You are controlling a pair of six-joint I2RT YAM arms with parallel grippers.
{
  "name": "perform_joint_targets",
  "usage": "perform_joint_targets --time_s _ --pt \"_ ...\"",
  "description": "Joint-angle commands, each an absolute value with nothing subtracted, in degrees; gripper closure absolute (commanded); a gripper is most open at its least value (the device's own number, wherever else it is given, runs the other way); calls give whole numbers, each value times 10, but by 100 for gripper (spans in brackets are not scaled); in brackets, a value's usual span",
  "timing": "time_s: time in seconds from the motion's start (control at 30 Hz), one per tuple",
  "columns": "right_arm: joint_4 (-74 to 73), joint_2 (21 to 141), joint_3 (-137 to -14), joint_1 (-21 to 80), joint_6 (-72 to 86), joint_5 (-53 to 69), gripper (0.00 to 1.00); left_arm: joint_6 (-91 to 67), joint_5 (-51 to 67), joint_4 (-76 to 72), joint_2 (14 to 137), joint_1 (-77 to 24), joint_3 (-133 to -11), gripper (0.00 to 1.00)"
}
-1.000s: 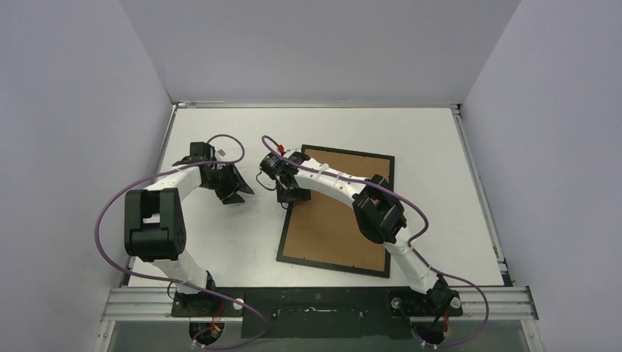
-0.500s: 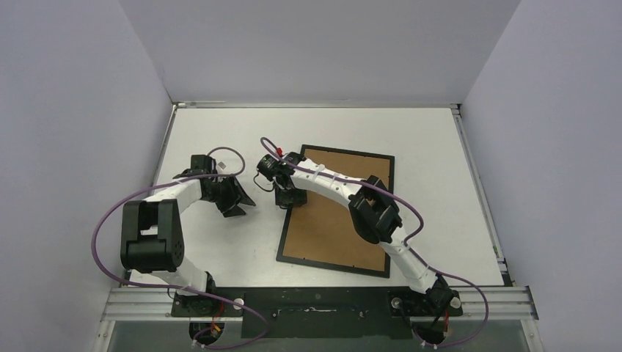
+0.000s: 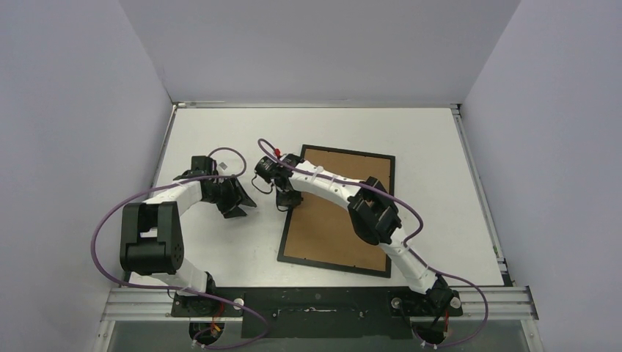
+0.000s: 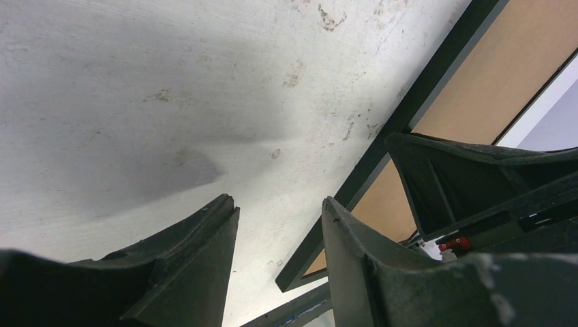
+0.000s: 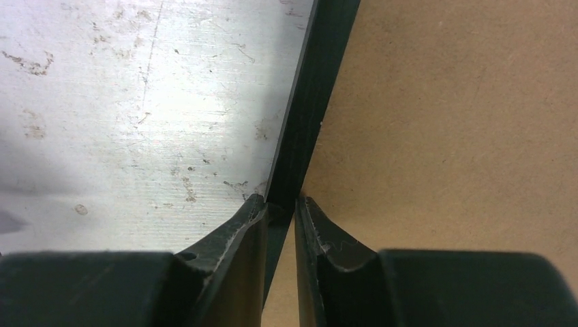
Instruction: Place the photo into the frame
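The black frame (image 3: 287, 233) lies flat on the table, back side up, with the brown cardboard backing (image 3: 337, 220) filling it. The photo is not in view. My right gripper (image 3: 286, 199) is closed down on the frame's left rail near its middle. In the right wrist view the fingers (image 5: 279, 199) straddle the black rail (image 5: 320, 82), one on the table side and one on the backing (image 5: 463, 122). My left gripper (image 3: 246, 205) is open and empty, low over bare table left of the frame. Its wrist view shows the gap (image 4: 278, 199) and the frame rail (image 4: 416, 102) beyond.
The white tabletop (image 3: 220, 249) is walled at the back and both sides. The right gripper's black body (image 4: 470, 177) shows close by in the left wrist view. Purple cables loop over both arms.
My left gripper has moved a little nearer and toward the frame. My right wrist has shifted slightly left on the frame's rail. The frame lies where it did.
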State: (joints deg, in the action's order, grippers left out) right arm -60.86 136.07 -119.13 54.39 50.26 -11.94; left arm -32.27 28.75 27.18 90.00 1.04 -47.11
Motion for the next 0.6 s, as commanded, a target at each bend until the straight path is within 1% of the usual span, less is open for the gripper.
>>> perform_joint_targets --time_s 0.0,0.13,0.23,0.27,0.4,0.43,0.57 --pt "-655 1349 -1141 536 492 -140 89 -302 312 266 884 7 -477 53" --pt "-640 1309 -1086 526 498 -135 90 -290 319 274 895 4 -485 53" --pt "-638 1286 -1071 521 504 -141 88 -286 322 274 902 4 -489 52" --pt "-638 1284 -1074 521 503 -141 85 -286 323 274 903 4 -491 52" --pt "-620 1285 -1109 525 489 -132 68 -287 324 271 904 4 -493 52" --pt "-621 1289 -1120 526 489 -129 65 -286 322 272 904 4 -494 52" --pt "-639 1305 -1141 525 506 -138 60 -286 321 275 902 4 -495 51"
